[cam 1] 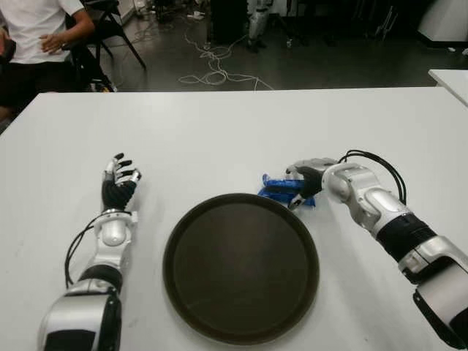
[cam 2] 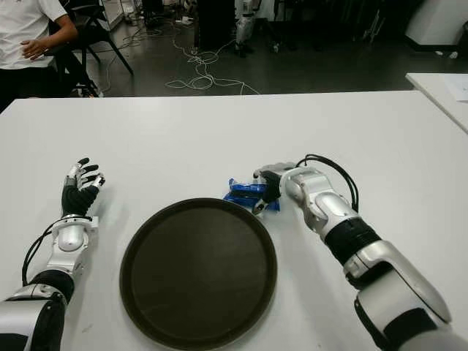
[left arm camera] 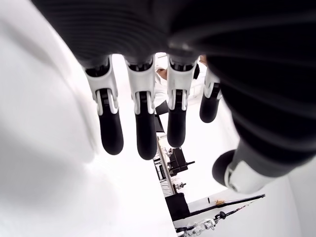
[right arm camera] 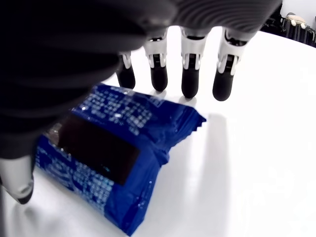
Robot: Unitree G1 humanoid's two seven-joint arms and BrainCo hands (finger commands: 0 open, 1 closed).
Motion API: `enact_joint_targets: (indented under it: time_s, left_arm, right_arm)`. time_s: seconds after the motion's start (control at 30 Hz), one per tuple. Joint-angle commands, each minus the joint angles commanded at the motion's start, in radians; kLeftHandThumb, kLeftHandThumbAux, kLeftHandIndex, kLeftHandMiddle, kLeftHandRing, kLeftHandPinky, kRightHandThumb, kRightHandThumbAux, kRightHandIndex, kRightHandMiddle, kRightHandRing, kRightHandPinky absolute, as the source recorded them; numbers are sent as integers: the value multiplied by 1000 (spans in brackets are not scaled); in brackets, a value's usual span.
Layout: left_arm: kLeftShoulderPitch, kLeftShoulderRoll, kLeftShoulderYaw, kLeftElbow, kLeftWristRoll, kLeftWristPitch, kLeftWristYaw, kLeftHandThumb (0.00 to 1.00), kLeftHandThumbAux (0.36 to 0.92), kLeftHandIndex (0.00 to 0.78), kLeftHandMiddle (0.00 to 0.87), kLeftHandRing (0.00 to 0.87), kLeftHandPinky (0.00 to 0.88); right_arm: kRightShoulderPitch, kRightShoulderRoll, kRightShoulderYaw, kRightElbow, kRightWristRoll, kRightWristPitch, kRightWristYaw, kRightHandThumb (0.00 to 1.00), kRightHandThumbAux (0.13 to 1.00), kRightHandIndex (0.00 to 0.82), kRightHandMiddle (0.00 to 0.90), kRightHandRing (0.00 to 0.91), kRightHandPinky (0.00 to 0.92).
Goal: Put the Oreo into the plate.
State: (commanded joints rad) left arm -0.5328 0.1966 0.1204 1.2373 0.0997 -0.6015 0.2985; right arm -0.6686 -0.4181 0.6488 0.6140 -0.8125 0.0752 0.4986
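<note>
Blue Oreo pack on white table, just beyond dark round plate. Right hand over pack, fingers extended, nothing gripped. Left hand left of plate, fingers spread, empty.

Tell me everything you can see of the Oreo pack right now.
The Oreo pack is a small blue, glossy wrapper with fine white print, a dark panel on its face and a crimped end seam. It looks sealed and lies flat on the white table, just beyond the far right rim of the round dark plate, not in it. The right hand is over it with fingers extended past it; whether they touch it is unclear.
</note>
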Motion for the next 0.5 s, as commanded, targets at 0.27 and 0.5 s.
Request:
enact_joint_targets:
  time_s: [0.27,0.5]
  left_arm:
    - [-2,-3,4,1,-3,8,-3,281,635,153,224,253,289]
    - [-2,-2,2,1,1,11,0,283,644,150,223,251,287]
  right_arm:
    - [-15,-4,5,11,-7,-20,20,0,542,21,166,218,323]
    - [-21,4,4,26,-4,-27,16,0,593,2,322,520,522]
